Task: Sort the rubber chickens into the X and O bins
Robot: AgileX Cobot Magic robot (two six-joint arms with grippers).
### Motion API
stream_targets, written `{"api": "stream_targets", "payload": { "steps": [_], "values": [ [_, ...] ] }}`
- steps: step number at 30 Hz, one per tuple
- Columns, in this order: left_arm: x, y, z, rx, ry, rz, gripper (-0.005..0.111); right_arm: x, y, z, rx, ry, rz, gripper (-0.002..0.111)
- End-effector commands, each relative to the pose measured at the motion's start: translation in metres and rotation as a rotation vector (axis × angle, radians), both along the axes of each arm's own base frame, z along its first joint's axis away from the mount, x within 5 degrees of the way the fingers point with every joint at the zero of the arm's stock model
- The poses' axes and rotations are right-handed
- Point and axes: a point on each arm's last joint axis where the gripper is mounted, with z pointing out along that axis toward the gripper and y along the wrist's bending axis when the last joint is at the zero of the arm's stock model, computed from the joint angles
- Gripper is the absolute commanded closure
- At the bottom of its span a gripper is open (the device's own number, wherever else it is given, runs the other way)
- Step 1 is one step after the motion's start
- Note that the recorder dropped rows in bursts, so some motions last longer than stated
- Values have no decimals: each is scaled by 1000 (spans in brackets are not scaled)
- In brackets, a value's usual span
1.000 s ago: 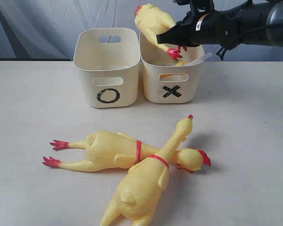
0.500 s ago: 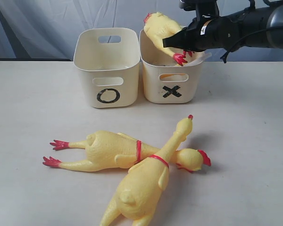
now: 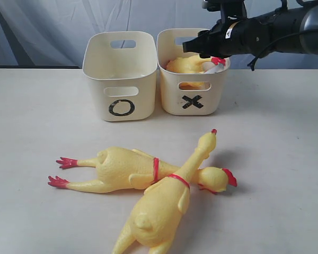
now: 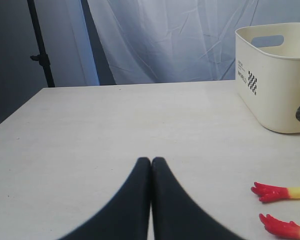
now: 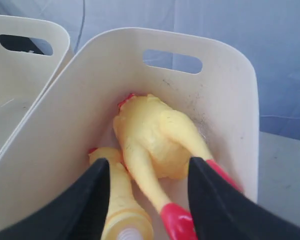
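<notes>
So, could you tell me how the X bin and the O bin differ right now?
The X bin is marked with a black X, the O bin with a black O. The X bin holds a rubber chicken; none shows in the O bin. The right gripper hangs open over the X bin, with nothing above the O bin. Both are cream tubs with slot handles, standing side by side.

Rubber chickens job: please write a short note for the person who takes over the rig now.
Left gripper: shut, empty, well above the table.
Right gripper: open, empty, above the X bin.
Done: two chickens lie in the X bin, one with a white tube.
Left: a long chicken lies across a second long chicken on the table before the bins; no chicken shows in the O bin.
</notes>
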Motion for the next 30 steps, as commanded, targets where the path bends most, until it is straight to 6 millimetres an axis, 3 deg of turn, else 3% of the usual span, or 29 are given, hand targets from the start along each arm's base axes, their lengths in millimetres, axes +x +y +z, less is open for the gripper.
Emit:
{"api": "stream_targets", "payload": {
  "steps": [1, 10, 17, 25, 26, 30],
  "values": [
    [0, 0, 1, -5, -21, 0, 107, 2, -2, 5, 11, -19, -7, 61],
    [0, 0, 1, -5, -21, 0, 107, -12, -8, 35, 3, -10, -17, 61],
    [0, 0, 1, -5, -21, 0, 107, -62, -31, 96, -145, 116, -33, 61],
    [0, 0, 1, -5, -21, 0, 107, -97, -45, 124, -194, 219, -43, 61],
    [0, 0, 1, -5, -21, 0, 107, -100, -45, 125, -202, 233, -31, 62],
    [0, 0, 1, -5, -21, 0, 107, -117, -48, 135, -200, 274, 5, 87]
  ]
}}
